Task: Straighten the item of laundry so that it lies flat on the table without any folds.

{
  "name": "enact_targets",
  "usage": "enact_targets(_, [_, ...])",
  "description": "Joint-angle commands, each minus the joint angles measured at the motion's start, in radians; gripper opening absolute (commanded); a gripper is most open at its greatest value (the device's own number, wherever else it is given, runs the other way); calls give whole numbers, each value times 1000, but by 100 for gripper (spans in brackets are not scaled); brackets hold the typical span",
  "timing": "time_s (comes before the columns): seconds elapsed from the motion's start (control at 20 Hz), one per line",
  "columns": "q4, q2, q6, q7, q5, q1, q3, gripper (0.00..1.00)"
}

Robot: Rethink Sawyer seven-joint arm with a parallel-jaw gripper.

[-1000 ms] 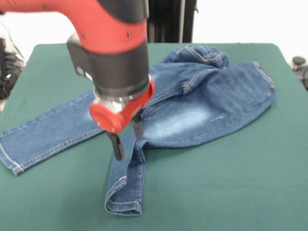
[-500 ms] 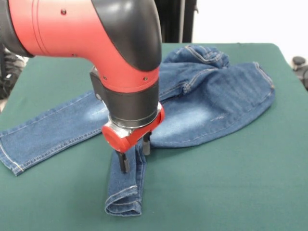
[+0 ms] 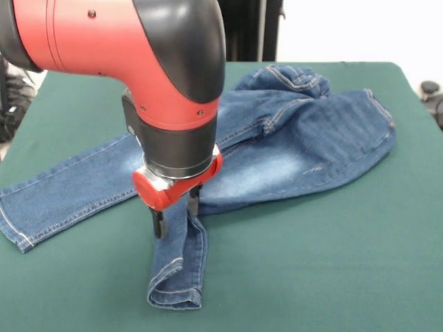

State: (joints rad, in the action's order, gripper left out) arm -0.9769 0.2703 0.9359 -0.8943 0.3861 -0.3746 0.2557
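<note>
The item of laundry, a small pair of blue jeans (image 3: 311, 138), lies across the green table (image 3: 332, 263). Its waist is bunched at the back right. One leg (image 3: 62, 190) runs flat toward the left edge. The other leg (image 3: 176, 277) points toward the near edge, narrow and doubled over, with its hem curled under. My gripper (image 3: 176, 216) is down at the top of this folded leg. It stands open, one finger (image 3: 158, 225) at the leg's left edge and the other behind the fold, so the denim lies between them.
The red and black arm covers the upper left of the jeans. A black stand (image 3: 249, 31) rises behind the table's far edge. Dark gear (image 3: 432, 93) sits off the right edge and cables (image 3: 14, 90) off the left.
The gripper came down from above the crotch onto the folded leg, then shifted a little left. The leg's lower end has slid slightly left with it.
</note>
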Motion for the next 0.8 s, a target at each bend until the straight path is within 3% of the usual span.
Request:
enact_targets(0.05, [-51, 85, -13, -192, -20, 56, -5, 100])
enact_targets(0.2, [-75, 121, -6, -200, -27, 66, -15, 100])
enact_targets(0.8, [2, 58, -54, -214, -15, 64, -28, 100])
